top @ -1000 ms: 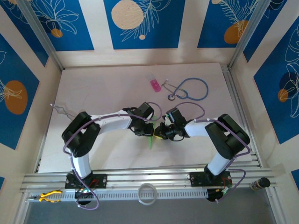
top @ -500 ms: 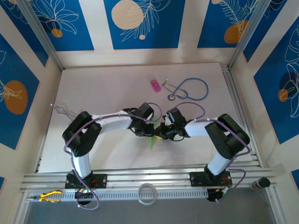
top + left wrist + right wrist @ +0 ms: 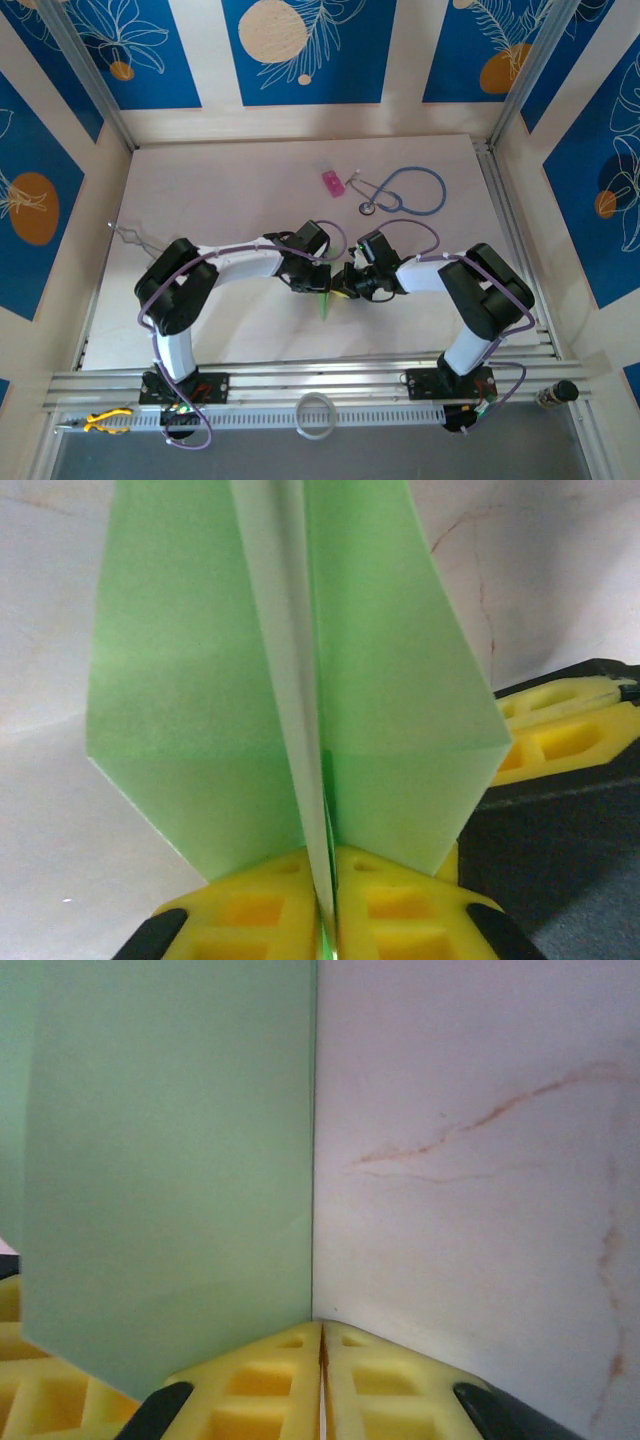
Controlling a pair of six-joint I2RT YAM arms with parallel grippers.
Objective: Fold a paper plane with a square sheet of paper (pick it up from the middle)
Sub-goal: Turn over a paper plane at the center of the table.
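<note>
Paper plane (image 3: 325,303), light green and narrow, sits at the middle of the worktop (image 3: 230,190) between the two arms, its pointed end toward the near edge in the overhead view. The left arm (image 3: 240,262) and right arm (image 3: 430,275) reach in from either side, and their heads nearly meet over the paper.

In the left wrist view, the left jaws are pressed shut on the plane's (image 3: 300,680) centre fold. The yellow fingers (image 3: 260,910) pinch the crease between them, and a wing spreads out to each side. One yellow finger (image 3: 560,735) of the right arm lies just behind the right-hand wing's corner.

In the right wrist view, the right jaws are closed, fingers (image 3: 400,1390) pad to pad. A flat panel of the green paper (image 3: 170,1160) rises at the left, and its straight edge runs down to the seam between the pads. Whether that edge is caught in the seam cannot be told.

Well apart, toward the far side of the worktop, a small pink block (image 3: 332,183) lies just beside a blue stethoscope (image 3: 369,208).
</note>
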